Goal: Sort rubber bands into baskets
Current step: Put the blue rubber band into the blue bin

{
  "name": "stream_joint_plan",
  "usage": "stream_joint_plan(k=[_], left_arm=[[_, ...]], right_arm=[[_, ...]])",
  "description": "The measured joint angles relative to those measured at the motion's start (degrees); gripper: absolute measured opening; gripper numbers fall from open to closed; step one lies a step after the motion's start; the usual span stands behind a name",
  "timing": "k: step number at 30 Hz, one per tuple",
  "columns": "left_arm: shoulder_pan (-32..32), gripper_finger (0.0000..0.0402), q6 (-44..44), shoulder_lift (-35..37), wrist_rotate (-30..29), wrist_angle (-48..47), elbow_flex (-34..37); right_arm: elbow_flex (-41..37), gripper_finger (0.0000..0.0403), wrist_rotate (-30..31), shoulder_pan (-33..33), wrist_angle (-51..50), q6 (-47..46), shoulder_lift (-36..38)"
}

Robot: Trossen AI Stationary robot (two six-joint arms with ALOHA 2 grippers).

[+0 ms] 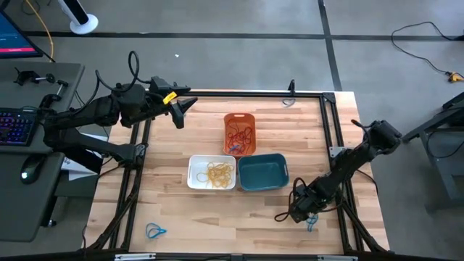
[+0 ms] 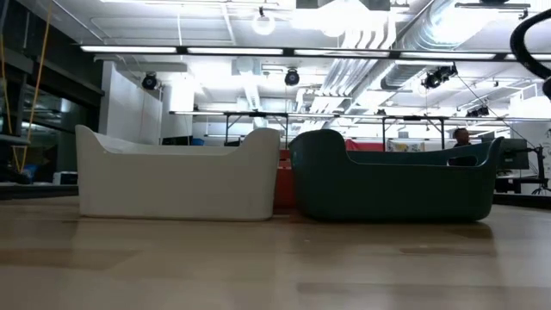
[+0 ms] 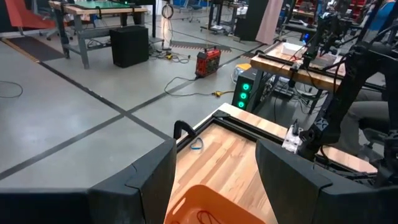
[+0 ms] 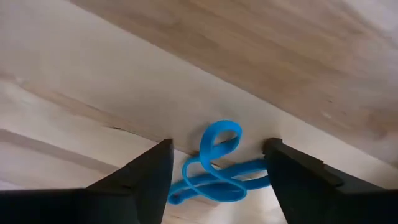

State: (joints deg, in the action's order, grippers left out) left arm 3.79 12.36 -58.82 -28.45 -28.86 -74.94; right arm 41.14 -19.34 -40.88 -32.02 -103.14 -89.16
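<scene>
Between the spread fingers of the right gripper point(image 4: 214, 180) lay blue rubber bands point(image 4: 214, 168) (unclasped), long axis spanning finger to finger, directly ahead.

The tabletop point(image 1: 196, 210) is pale wood in planks with visible grain, smooth with a soft satin sheen, framed by dark matt metal rails point(image 1: 330, 123). The three baskets look like moulded plastic: the white basket point(image 2: 176, 181) is smooth and slightly glossy, the teal basket point(image 2: 396, 185) smooth and duller, the orange basket point(image 1: 239, 118) smooth and bright. The blue rubber bands point(image 4: 217, 168) between the right hand's point(image 4: 214, 180) dark matt fingers point(image 4: 140, 180) look like smooth, faintly shiny rubber. The floor point(image 3: 68, 118) beyond is grey polished concrete.
</scene>
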Motion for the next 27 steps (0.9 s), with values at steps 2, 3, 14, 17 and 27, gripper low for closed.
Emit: stream_joint_plan(k=[2, 3, 14, 17, 27], left_arm=[[0.00, 0.0214, 0.01, -0.01, -0.01, 0.01, 0.00], [0.00, 0.0214, 0.04, -0.01, 0.01, 0.00, 0.00], [0.00, 0.0214, -0.07, -0.01, -0.01, -0.02, 0.00], [0.01, 0.0214, -0.10, -0.01, -0.01, 0.03, 0.00], [0.33, 0.0214, 0.42, -0.07, -0.01, 0.13, 0.00]], right_arm=[[0.34, 0.0229, -0.55, 0.06, 0.35, -0.06, -1.25], [0.70, 0.0220, -0.61, 0.04, 0.19, -0.01, -1.85], [7.22, 0.0016, -0.44, 0.57, -2.56, 7.94, -0.68], [11.27, 0.0006, -0.40, 2.01, -2.88, 12.76, 2.47], [26.48, 0.0001, 17.80, 15.65, -3.50, 41.74, 6.77]])
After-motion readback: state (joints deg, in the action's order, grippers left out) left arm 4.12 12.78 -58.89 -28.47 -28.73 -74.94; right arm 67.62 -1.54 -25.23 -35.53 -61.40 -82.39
